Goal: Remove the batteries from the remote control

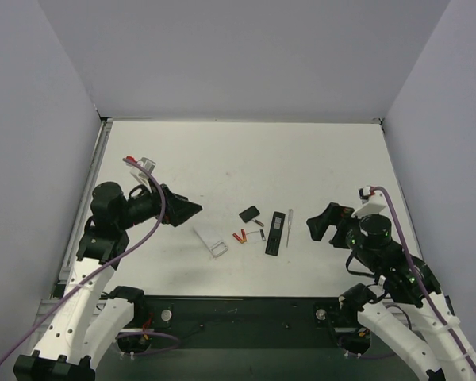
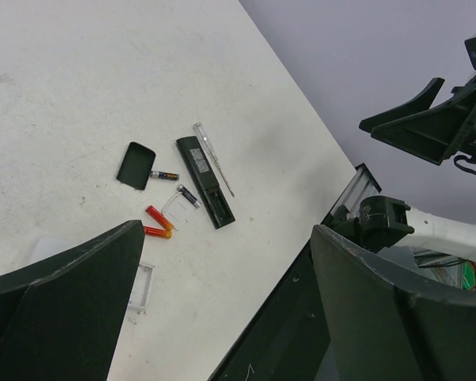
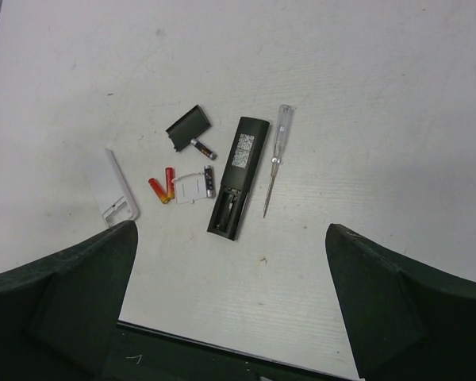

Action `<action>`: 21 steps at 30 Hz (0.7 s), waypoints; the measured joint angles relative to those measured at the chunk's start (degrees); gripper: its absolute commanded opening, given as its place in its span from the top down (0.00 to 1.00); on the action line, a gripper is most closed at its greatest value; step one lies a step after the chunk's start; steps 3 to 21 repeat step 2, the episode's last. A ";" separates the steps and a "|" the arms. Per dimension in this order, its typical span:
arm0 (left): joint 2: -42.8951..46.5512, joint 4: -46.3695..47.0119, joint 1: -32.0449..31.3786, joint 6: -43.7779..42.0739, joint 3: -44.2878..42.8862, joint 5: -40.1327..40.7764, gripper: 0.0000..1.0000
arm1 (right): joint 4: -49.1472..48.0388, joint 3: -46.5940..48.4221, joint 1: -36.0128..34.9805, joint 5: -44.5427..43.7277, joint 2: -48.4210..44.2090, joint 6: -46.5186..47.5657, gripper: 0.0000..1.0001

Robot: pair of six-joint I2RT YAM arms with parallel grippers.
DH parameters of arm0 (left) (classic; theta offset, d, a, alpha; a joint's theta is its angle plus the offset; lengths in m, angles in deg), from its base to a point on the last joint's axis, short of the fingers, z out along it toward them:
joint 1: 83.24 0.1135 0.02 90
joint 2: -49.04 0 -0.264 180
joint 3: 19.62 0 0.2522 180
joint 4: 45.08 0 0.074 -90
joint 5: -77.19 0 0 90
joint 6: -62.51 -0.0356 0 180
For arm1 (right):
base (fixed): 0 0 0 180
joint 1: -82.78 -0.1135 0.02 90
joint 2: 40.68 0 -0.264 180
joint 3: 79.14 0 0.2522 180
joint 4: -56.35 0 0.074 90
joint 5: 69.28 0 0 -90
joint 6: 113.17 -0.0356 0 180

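Overhead: remote control (image 1: 276, 232) lies on the tabletop (image 1: 222, 159), long axis near-to-far, closer to the right fingers (image 1: 317, 226); batteries (image 1: 239, 236) just to its left.

Left wrist: left fingers (image 2: 63, 294) spread, empty.

Right wrist: right fingers spread, empty; remote straight ahead.

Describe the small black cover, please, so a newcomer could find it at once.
On the white table, find the long black remote control. Left of its far end lies the cover: flat, black, squarish, far shorter than the remote.
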 measured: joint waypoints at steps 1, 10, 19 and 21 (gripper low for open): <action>0.00 0.00 0.00 0.00 0.00 0.00 0.03 | 0.00 0.15 0.00 -0.07 0.15 0.02 0.00; 0.00 0.00 0.00 0.00 0.00 0.00 0.03 | 0.00 0.31 0.00 -0.15 0.39 0.02 0.00; 0.00 0.00 0.00 0.00 0.00 0.00 0.03 | 0.00 0.31 0.00 -0.15 0.39 0.02 0.00; 0.00 0.00 0.00 0.00 0.00 0.00 0.03 | 0.00 0.31 0.00 -0.15 0.39 0.02 0.00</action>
